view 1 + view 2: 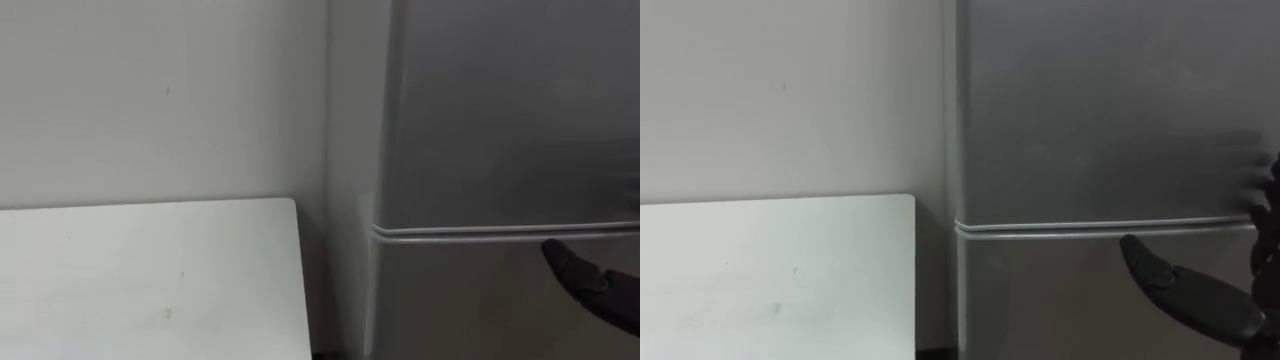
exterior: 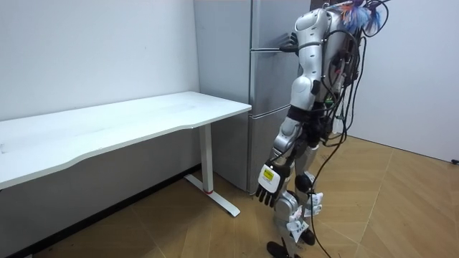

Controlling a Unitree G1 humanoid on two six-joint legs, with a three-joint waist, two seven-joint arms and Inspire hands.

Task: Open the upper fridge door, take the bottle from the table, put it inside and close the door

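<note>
Reaching for the upper fridge door (image 1: 500, 110), the right hand (image 1: 1210, 310) points straight fingers (image 1: 1145, 262) at the seam (image 1: 480, 229); left hand (image 2: 268, 179) hangs slack, empty; where the bottle is I cannot tell; next, probably, pull that door open.

Soft, even light, perhaps slightly dim

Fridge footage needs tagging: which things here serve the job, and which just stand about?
Job: fridge; right hand, reaching to the door seam.
Standing about: table; left hand, hanging at the robot's side.
</note>
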